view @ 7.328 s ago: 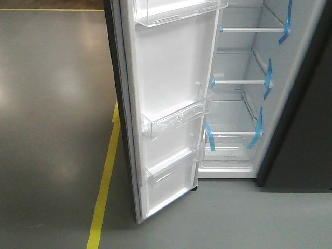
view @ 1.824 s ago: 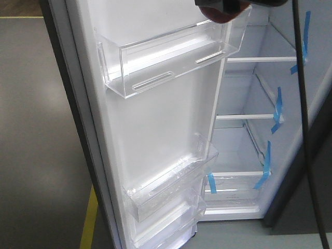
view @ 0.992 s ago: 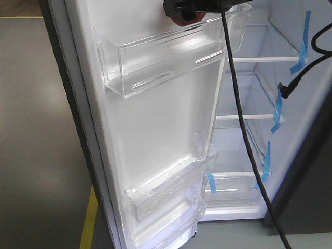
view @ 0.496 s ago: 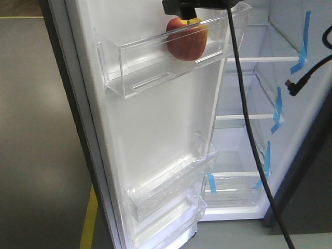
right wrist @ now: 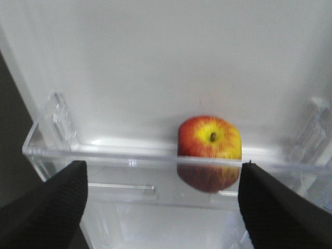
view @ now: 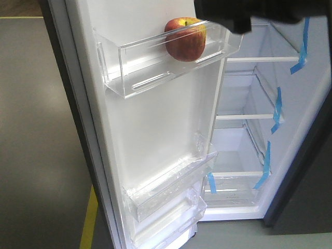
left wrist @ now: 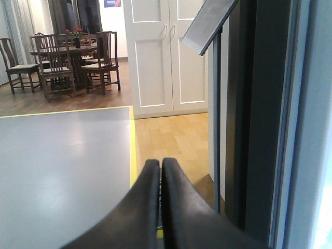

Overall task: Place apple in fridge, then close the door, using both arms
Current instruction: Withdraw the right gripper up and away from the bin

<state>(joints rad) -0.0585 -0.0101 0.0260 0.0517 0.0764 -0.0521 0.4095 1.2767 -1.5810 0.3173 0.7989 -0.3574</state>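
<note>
Evidently your apple [view: 185, 39] sits stem-up in the top clear bin [view: 129, 67] of the open door [view: 155, 119], apart from the right gripper [right wrist: 163, 174], fingers spread wide and empty, while the left gripper [left wrist: 161, 167], pinched together on nothing, hangs by the door's outer edge, likely to push it closed.

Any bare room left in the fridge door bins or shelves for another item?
Top door bin: long bare stretch left of the apple, only a small gap right of it. Lower door bins look empty. Interior shelves are bare too.
</note>
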